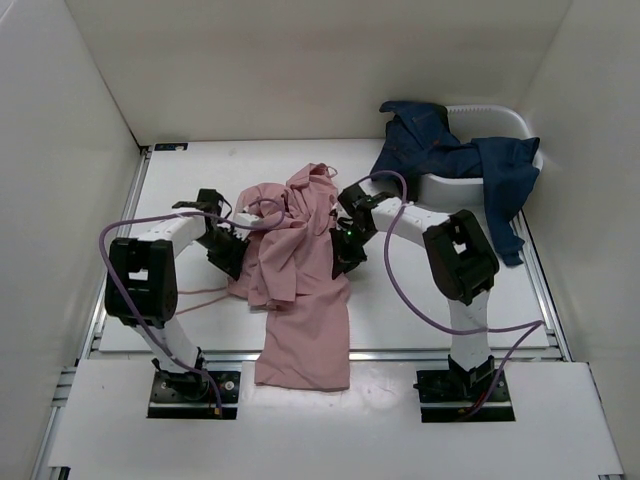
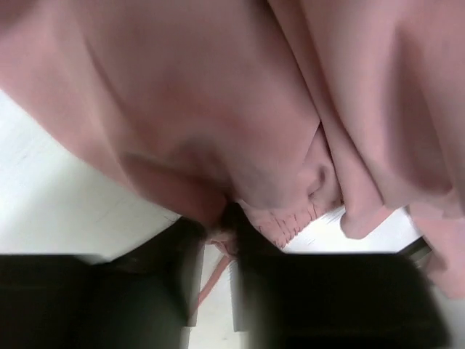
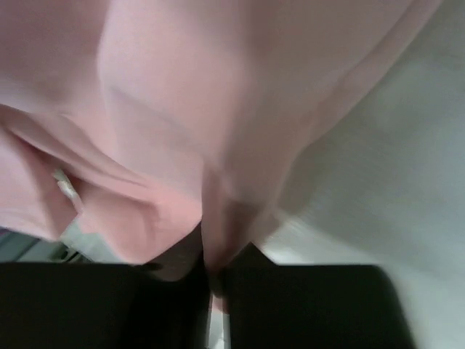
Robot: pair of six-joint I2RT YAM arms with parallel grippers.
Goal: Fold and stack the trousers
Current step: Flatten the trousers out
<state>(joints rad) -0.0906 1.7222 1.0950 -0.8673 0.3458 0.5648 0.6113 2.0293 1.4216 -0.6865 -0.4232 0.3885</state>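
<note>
Trousers (image 1: 300, 300) in dusty-pink, thin soft cloth, lying mid-desk between both arms. Long axis running far to near: upper part heaped in a crumpled mound toward the middle of the white desk (image 1: 200, 185), one wide leg stretched flat toward the near edge, hem end draped over that edge onto the white base plate (image 1: 120, 400) between the arm mounts. Other leg hidden somewhere in the folds, position impossible to tell.

Left hand (image 1: 226, 252) pressed against the mound's left flank, clenched on a fold of the pink cloth. Seen from the left wrist: ribbed waistband edge just beside the fingers (image 2: 185, 262), pink drawstring (image 2: 211, 280) hanging down between them.

Right hand (image 1: 347, 250) at the mound's right flank, likewise clamped on a pinch of pink cloth, the fold running down between its dark fingers (image 3: 290, 305).

Dark blue denim garment (image 1: 450, 165) well apart at the far right, slung over the rim of a white plastic tub (image 1: 515, 125).
</note>
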